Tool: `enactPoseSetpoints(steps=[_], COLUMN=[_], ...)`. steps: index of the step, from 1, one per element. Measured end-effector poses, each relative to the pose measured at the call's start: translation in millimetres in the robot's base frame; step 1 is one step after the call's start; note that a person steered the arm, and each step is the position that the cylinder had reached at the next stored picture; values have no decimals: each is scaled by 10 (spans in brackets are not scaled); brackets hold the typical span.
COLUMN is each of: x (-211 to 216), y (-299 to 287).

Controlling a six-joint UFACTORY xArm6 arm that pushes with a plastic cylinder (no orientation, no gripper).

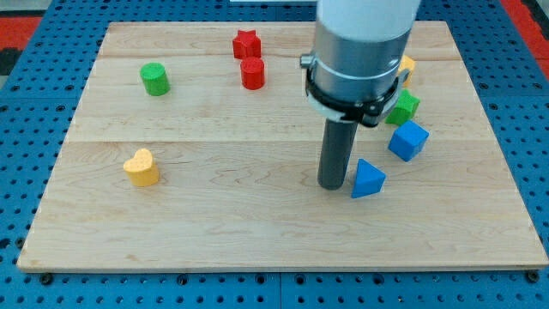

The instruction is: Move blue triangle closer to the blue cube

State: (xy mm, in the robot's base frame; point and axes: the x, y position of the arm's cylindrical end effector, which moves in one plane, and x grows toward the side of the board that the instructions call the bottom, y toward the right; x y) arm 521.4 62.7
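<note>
My tip (333, 184) is resting on the bench (214, 232) just to the view's left of the blue triangle (368, 179), so near that the two are either touching or a hair apart; the rod's shadow is blurring that edge and I cannot tell which. There is no gripper on this arm to stand wide or narrow, only the straight dark rod, and it is holding nothing. It is merely standing beside the block.

The blue triangle is lying low on the view's right half of the bench. The blue cube (407, 140) is sitting near it, up and to the view's right, with a small strip of bare wood showing between them. The task therefore looks close to done, with only a short nudge remaining.

To do this step well, I am judging that the push should be running along the line from the triangle toward the cube, so the tip would be better placed slightly lower on the triangle's left side. A slanted face may be letting the block spin or slip off the rod, so slow, centred contact is wise.

Farther out, a green block (403, 106) is sitting just above the cube, and a yellow block (407, 67) is peeking from behind the arm. Well apart on the left are a red star (246, 43), a red cylinder (253, 74), a green cylinder (155, 79) and a yellow heart (141, 167).
</note>
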Motion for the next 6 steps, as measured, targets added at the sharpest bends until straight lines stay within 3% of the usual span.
enactPoseSetpoints(steps=[2,4,6], x=[65,-68,-101], y=[348,156,618])
